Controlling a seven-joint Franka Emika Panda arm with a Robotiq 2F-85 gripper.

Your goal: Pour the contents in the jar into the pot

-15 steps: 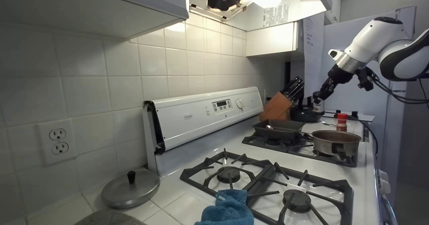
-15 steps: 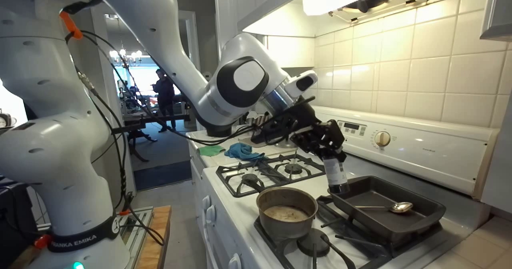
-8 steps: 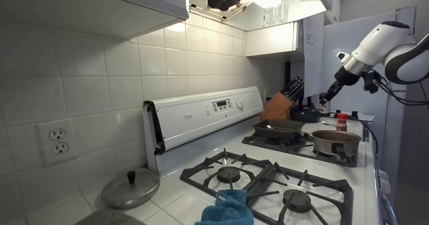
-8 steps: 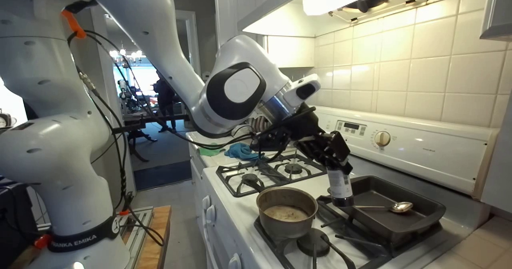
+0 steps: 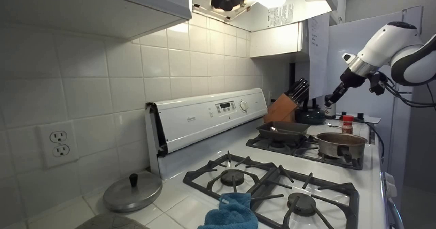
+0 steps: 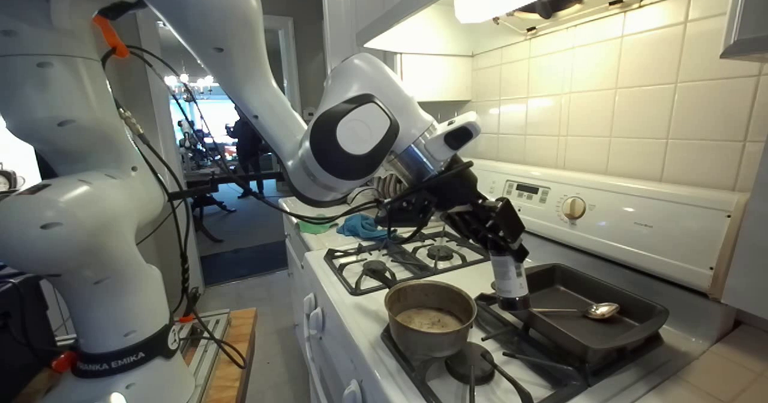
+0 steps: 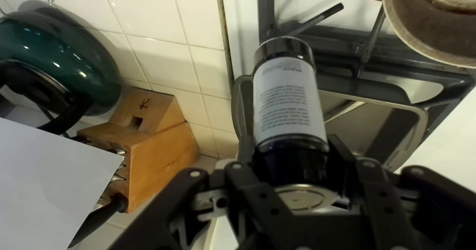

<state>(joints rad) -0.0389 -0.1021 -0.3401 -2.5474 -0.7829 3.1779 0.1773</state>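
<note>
My gripper is shut on a jar with a white label, dark at both ends of the label. A pale metal disc closes the end nearest my palm. In an exterior view the jar hangs below my gripper, nearly upright with a slight lean, in front of the baking pan's near corner. The jar also shows in an exterior view. The metal pot stands on a burner, holding pale liquid with dark specks. The pot lies at upper right in the wrist view, apart from the jar.
A dark baking pan holding a metal spoon sits beside the pot. A knife block, a dark green vessel and a red-capped bottle stand on the counter. A paper sheet hangs nearby. A range hood is above.
Between one second and half a second ago, my gripper and the jar shifted away from the front burners side toward the counter with the knife block. Since then they have stayed nearly still.
</note>
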